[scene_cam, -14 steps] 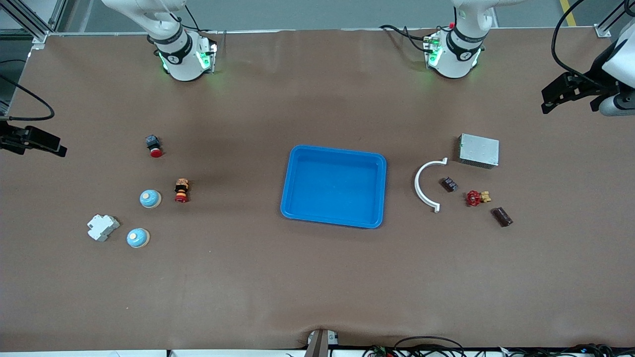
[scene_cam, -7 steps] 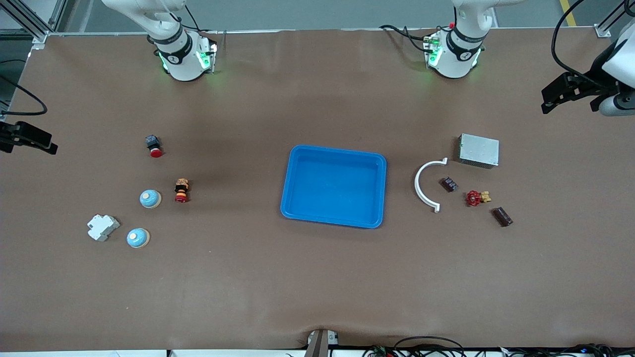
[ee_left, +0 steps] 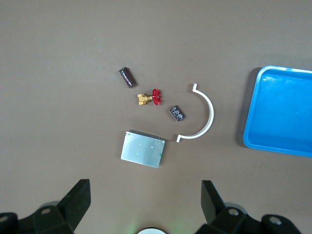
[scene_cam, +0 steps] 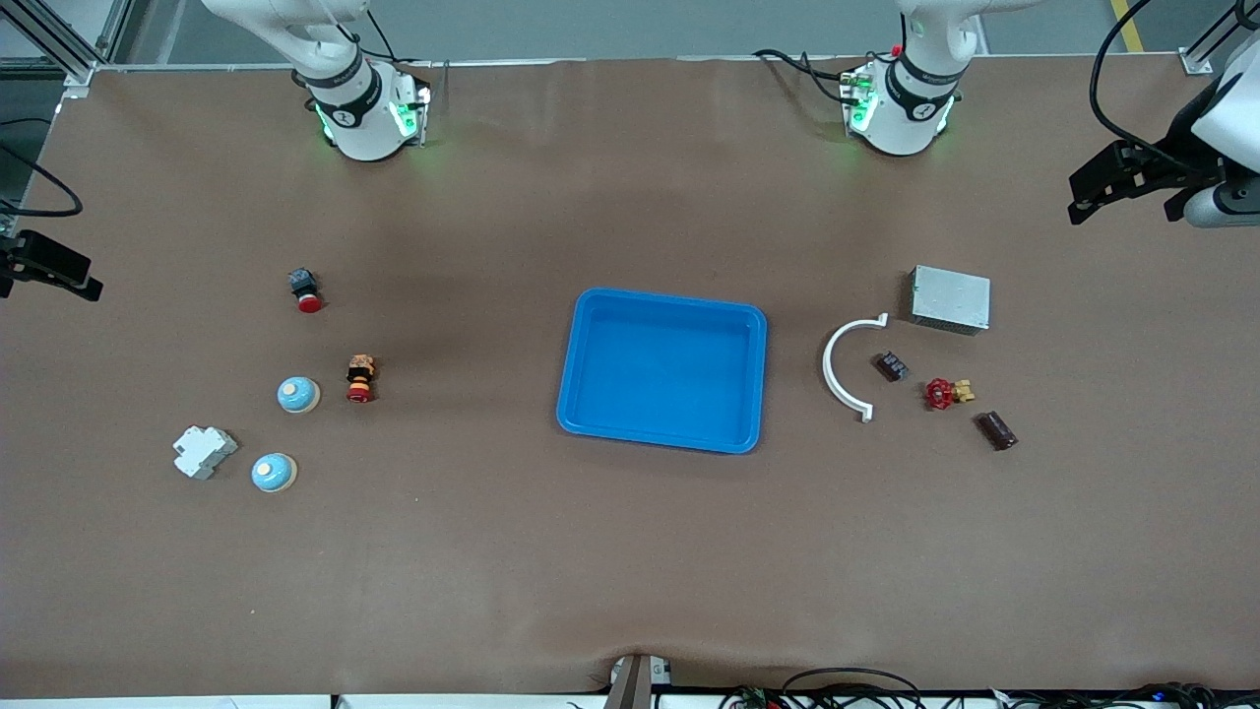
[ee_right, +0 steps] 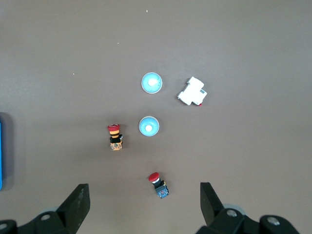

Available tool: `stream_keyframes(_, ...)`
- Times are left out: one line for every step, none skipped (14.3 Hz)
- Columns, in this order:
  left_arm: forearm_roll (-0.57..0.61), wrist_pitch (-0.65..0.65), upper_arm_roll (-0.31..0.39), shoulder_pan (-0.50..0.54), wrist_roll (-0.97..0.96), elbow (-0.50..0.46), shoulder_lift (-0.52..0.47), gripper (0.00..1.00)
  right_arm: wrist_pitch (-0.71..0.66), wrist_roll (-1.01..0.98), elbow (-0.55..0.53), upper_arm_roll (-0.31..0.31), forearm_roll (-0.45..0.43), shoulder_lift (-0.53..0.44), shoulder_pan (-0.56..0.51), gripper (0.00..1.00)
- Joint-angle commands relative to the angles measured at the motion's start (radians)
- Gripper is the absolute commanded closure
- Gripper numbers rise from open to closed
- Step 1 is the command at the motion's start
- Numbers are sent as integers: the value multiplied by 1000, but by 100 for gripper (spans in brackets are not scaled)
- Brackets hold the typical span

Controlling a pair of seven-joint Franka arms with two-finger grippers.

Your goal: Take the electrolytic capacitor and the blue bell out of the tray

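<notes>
1. Front view: the tray [scene_cam: 661, 370] sat near the middle of the table [scene_cam: 630, 571] and held nothing. The electrolytic capacitor [scene_cam: 995, 430] lay on the bare table toward the left arm's end, near the red valve [scene_cam: 944, 393], the small black ribbed part [scene_cam: 892, 366], the white curved bracket [scene_cam: 845, 366] and the grey metal box [scene_cam: 950, 298]. Two blue bells [scene_cam: 297, 395] [scene_cam: 274, 473] stood toward the right arm's end, beside a white block [scene_cam: 204, 452] and two red-capped toy figures.
2. Front view: the left gripper [scene_cam: 1122, 182] hung over the table edge at the left arm's end; the right gripper [scene_cam: 44, 266] hung over the edge at the right arm's end. Neither held anything.
3. Left wrist view: the left gripper's fingers [ee_left: 78, 200] stood wide apart, high over the grey metal box [ee_left: 143, 148]. The electrolytic capacitor [ee_left: 127, 77] lay outside the tray [ee_left: 280, 112], well apart from it.
4. Right wrist view: the right gripper's fingers [ee_right: 78, 202] stood wide apart above the blue bells [ee_right: 151, 82] [ee_right: 148, 126], both on the table.
5. Judgement: both task items appeared already out of the tray, so the removal looked complete. The sound practice was to keep both arms high and at the table ends, jaws wide, and to avoid disturbing the placed parts.
</notes>
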Motion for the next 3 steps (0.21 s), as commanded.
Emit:
stream_keyframes(-22, -7, -3, 7, -3, 17, 1, 0, 15, -8, -9, 9, -9, -27, -10, 0)
stream_keyframes(-22, -9, -3, 6, -3, 16, 1, 0, 16, -8, -9, 9, -9, -28, -10, 0)
stream_keyframes(-22, -9, -3, 4, -4, 16, 1, 0, 15, -5, -9, 9, -9, -32, -10, 0)
